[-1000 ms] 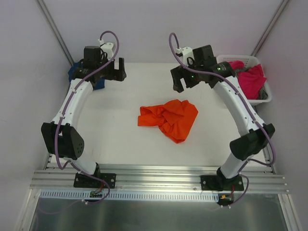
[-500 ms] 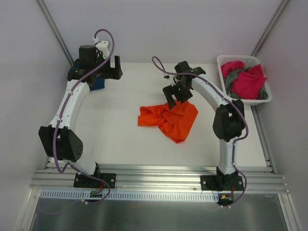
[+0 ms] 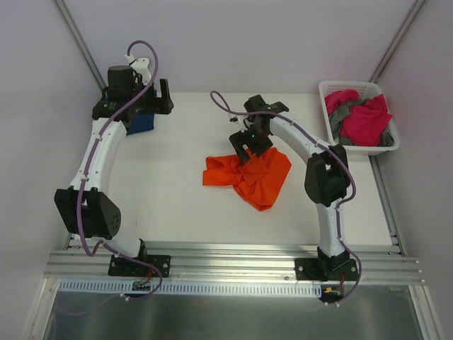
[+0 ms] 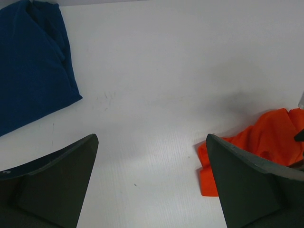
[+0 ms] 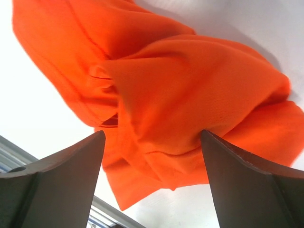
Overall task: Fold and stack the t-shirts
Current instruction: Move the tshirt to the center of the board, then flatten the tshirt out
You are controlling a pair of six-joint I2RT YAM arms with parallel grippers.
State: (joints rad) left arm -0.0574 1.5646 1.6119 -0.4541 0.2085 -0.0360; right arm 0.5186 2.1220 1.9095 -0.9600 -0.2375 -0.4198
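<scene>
Right wrist view, orange t-shirt (image 5: 190, 95) cut off, right claw (image 5: 152, 135) spread above, left claw (image 4: 152, 137) released

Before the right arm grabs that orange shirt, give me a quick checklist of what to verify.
1. Right end effector open: ok, jaws wide apart.
2. Right end effector above the orange t-shirt: ok, cloth fills the view below it.
3. Orange t-shirt spread flat: not ok, it lies crumpled.
4. Left end effector free: ok, open and holding nothing, near the navy t-shirt.
5. Right fingers touching cloth: cannot tell.
</scene>
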